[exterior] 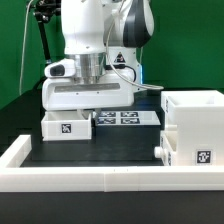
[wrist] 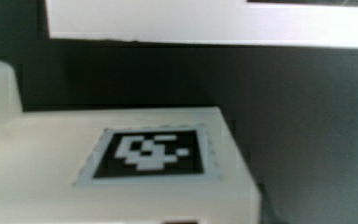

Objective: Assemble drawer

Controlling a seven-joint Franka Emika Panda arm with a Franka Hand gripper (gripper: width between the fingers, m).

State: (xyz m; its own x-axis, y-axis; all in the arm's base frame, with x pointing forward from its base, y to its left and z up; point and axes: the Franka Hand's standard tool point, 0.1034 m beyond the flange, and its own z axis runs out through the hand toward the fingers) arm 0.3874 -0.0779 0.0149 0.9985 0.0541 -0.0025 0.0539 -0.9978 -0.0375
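Note:
A small white drawer part point(exterior: 66, 125) with a black marker tag on its front lies on the black table at the exterior view's left. My gripper point(exterior: 88, 108) hangs straight down, right over that part's right edge. Its fingertips are hidden behind the hand and the part. In the wrist view the same part point(wrist: 105, 150) fills the lower half, close up, with its tag facing the camera, and no fingers show. The large white drawer box point(exterior: 196, 122) stands at the exterior view's right, apart from the gripper.
The marker board point(exterior: 122, 118) lies flat to the right of the small part, between it and the box. A low white wall point(exterior: 100, 176) runs along the front of the table and up its left side. A blurred white band point(wrist: 176, 22) crosses the far edge of the wrist view.

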